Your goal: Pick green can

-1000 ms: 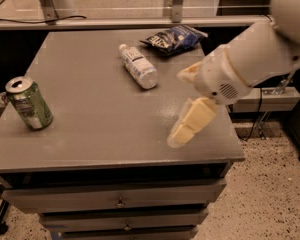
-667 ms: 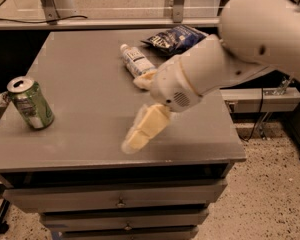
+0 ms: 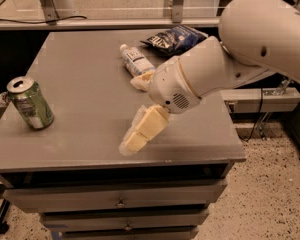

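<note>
At front-left of grey table (image 3: 90,99), close to the left edge: green can (image 3: 30,104). Upright, silver top up, whitish patch on its side. Nothing touching it.

Over the mid-front of the table, at the end of a big white arm (image 3: 225,69) from the right side: end effector (image 3: 131,115). Wide open, w/ nothing held. One pale yellow finger (image 3: 142,129) pointed down and left, low over the tabletop, tip near the front edge. Other finger (image 3: 141,80) further back, just beside the bottle; can't tell if touching. Well apart from the green can, w/ bare tabletop between. Green can off to the left of the lower finger.

Behind the end effector: clear water bottle (image 3: 134,59) w/ white cap, flat on its side, cap end toward the back-left. Further back & to the right, near the far edge: dark blue snack bag (image 3: 176,38), lying flat, near the bottle.

Under the tabletop: drawers (image 3: 120,200) w/ small knobs, all shut. Right of the table: speckled floor (image 3: 270,194).
</note>
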`<action>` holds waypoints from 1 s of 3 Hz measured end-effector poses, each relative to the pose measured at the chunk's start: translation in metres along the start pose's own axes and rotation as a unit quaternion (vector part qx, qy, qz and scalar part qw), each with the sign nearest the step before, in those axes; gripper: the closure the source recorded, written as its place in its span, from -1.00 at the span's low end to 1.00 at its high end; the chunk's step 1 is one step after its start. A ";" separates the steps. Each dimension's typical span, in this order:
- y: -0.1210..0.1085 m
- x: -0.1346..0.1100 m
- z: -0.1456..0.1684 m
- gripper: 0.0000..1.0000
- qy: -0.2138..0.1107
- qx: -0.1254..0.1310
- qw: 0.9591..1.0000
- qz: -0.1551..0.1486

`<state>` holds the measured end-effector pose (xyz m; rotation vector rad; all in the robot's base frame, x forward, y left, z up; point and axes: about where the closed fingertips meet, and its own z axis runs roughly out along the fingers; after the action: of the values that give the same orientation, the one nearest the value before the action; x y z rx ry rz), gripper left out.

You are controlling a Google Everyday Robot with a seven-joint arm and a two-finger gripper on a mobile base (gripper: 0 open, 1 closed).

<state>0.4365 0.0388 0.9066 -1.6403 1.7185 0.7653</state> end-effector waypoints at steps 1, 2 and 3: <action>0.005 0.006 0.031 -1.00 -0.053 -0.018 0.998 0.010; -0.015 -0.022 0.079 -1.00 -0.126 -0.009 0.992 0.004; -0.043 -0.061 0.116 -1.00 -0.182 0.004 0.983 -0.006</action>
<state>0.4870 0.1645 0.8816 -1.3998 1.4474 0.9834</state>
